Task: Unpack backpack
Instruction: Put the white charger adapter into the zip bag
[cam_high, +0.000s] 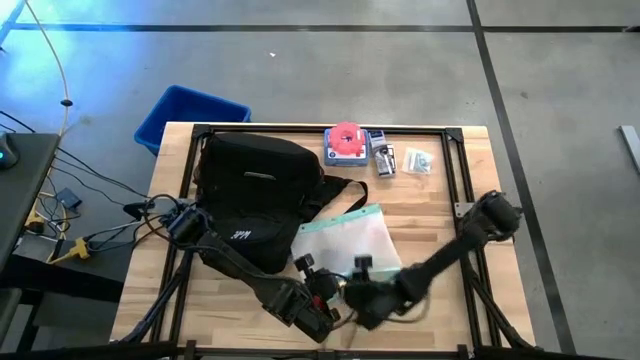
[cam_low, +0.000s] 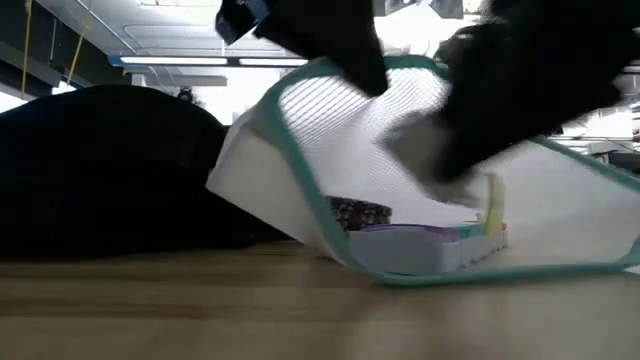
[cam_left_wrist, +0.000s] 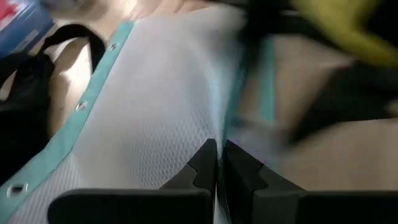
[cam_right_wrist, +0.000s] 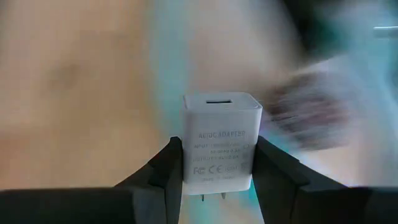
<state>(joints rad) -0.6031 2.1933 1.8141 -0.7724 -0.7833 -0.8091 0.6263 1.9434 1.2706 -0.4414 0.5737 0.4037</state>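
Observation:
The black backpack (cam_high: 255, 195) lies on the table's left half, also seen in the low view (cam_low: 100, 170). Beside it is a white mesh pouch with teal trim (cam_high: 350, 240) (cam_low: 400, 150), holding a few colourful items (cam_low: 440, 240). My left gripper (cam_left_wrist: 217, 152) is shut on the pouch near the table's front edge (cam_high: 322, 295). My right gripper (cam_right_wrist: 217, 171) is close beside it (cam_high: 358, 288), shut on a small white power adapter (cam_right_wrist: 221, 140). My left gripper pinches the pouch's mesh wall (cam_left_wrist: 199, 134) between its shut fingers, slanting down; one layer or several, I cannot tell. The pouch stands tilted, its upper part raised and its lower teal edge (cam_low: 480, 272) on the table. My right gripper pinches the adapter by two opposite sides (cam_right_wrist: 186, 168), near its pronged end, one finger on each side. The prongs (cam_right_wrist: 205, 196) point back toward the wrist and the port end (cam_right_wrist: 221, 101) points away. The adapter is lifted clear of the table.
A blue bin (cam_high: 190, 115) stands beyond the table's far left corner. At the far edge lie a red round item on a blue pack (cam_high: 346, 143) and two small packets (cam_high: 385, 160) (cam_high: 418, 160). A black frame rail (cam_high: 462, 170) runs around the tabletop.

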